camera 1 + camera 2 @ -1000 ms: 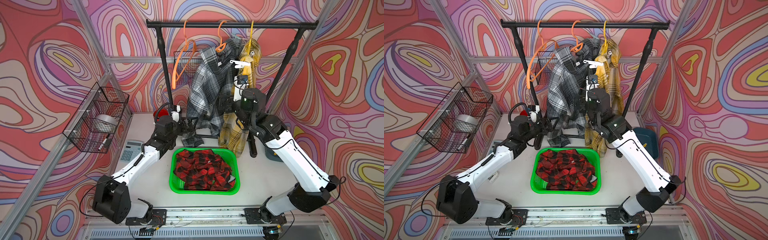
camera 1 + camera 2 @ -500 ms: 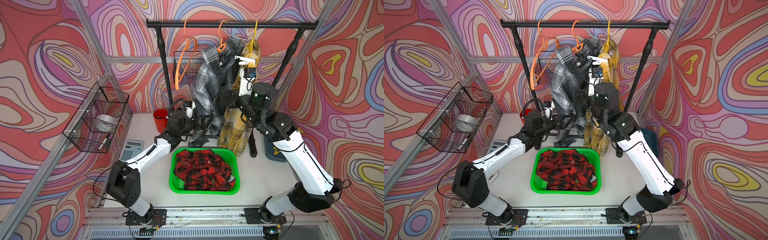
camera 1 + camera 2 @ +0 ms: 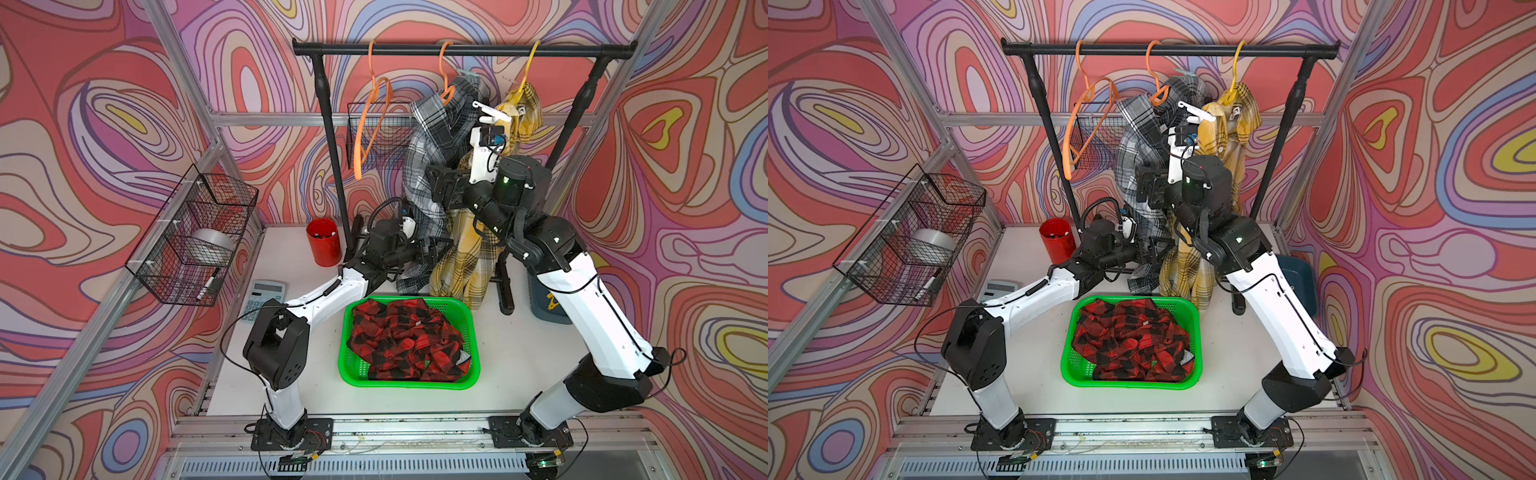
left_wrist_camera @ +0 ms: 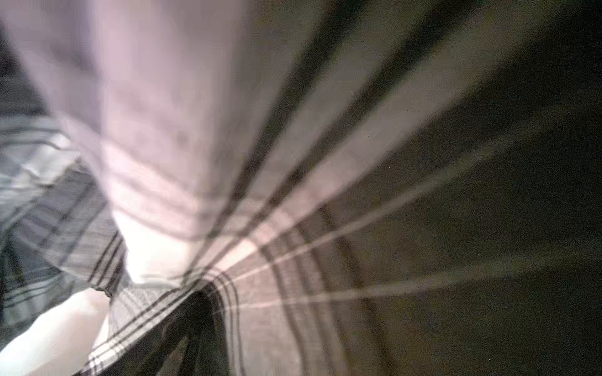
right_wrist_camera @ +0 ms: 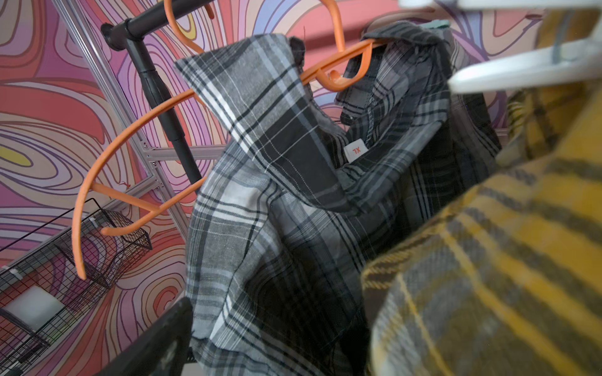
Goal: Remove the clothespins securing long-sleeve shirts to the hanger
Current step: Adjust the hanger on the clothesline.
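A grey plaid shirt (image 3: 419, 166) is hanging from an orange hanger (image 3: 441, 66) on the black rail (image 3: 582, 49), touching a yellow plaid shirt (image 3: 461, 257) that is hanging from a yellow hanger (image 3: 528, 62). The right gripper (image 3: 491, 115) is hovering at the grey shirt, jaws spread. The left gripper (image 3: 430, 249) is reaching low against the grey shirt's hem. A red-and-black shirt (image 3: 407, 340) is lying crumpled in the green basket (image 3: 345, 345) near the front edge of the worktop (image 3: 519, 353).

grey-white-black plaid shirt (image 3: 424, 141) | yellow-and-black plaid shirt (image 3: 457, 262) | red-and-black check shirt (image 3: 399, 336) | bright green basket (image 3: 475, 332) | orange hangers (image 5: 335, 85) | yellow hanger (image 3: 529, 65) | black rail (image 3: 582, 50) | red cup (image 3: 326, 253) | walls (image 3: 124, 124) swirled pink, red, purple, yellow
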Action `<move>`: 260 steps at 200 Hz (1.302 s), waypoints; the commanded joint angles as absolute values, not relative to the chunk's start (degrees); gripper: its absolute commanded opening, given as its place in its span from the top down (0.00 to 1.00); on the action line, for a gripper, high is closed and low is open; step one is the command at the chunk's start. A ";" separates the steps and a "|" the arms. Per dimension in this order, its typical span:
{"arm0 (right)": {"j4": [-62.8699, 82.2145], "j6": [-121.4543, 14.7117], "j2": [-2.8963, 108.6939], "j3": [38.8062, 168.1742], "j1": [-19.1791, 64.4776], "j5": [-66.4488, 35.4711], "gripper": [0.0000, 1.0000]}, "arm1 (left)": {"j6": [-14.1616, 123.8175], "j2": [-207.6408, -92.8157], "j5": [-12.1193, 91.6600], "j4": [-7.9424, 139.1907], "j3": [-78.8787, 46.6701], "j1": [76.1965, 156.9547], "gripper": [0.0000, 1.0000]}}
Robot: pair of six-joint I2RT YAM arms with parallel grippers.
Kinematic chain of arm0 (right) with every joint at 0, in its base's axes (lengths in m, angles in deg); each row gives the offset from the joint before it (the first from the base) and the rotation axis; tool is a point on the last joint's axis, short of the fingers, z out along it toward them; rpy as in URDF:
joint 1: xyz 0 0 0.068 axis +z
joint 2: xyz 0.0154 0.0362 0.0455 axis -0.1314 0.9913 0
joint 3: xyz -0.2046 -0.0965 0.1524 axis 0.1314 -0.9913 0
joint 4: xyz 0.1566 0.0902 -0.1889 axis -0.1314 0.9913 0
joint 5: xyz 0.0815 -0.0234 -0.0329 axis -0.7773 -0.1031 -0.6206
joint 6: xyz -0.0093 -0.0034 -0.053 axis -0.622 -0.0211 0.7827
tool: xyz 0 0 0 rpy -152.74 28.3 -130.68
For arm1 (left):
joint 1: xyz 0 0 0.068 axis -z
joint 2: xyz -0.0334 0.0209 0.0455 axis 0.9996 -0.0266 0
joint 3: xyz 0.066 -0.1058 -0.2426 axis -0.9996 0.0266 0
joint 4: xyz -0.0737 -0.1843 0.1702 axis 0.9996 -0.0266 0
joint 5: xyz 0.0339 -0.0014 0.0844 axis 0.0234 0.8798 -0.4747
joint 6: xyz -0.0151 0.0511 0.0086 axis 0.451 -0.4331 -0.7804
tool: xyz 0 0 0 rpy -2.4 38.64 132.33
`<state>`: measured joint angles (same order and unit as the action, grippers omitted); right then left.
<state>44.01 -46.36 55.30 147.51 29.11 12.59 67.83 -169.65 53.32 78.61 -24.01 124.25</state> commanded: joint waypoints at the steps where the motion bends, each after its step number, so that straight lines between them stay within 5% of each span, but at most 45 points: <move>1: 41.57 -47.71 51.66 143.16 28.77 13.86 0.07 | 67.78 -170.62 55.05 78.57 -25.77 124.60 0.04; 96: 36.90 -52.31 41.70 128.28 31.03 1.39 0.12 | 66.70 -171.55 54.85 77.13 -27.02 124.60 0.03; 156: 39.41 -43.57 51.39 142.15 45.23 19.87 0.12 | 66.58 -172.37 54.94 76.82 -27.13 124.60 0.04; 260: 37.92 -34.97 65.90 159.45 46.73 41.35 0.13 | 63.96 -176.10 55.90 73.51 -32.35 126.09 0.04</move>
<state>38.87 -38.45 64.96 156.08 46.49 35.38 65.86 -174.43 54.79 75.14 -29.56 124.94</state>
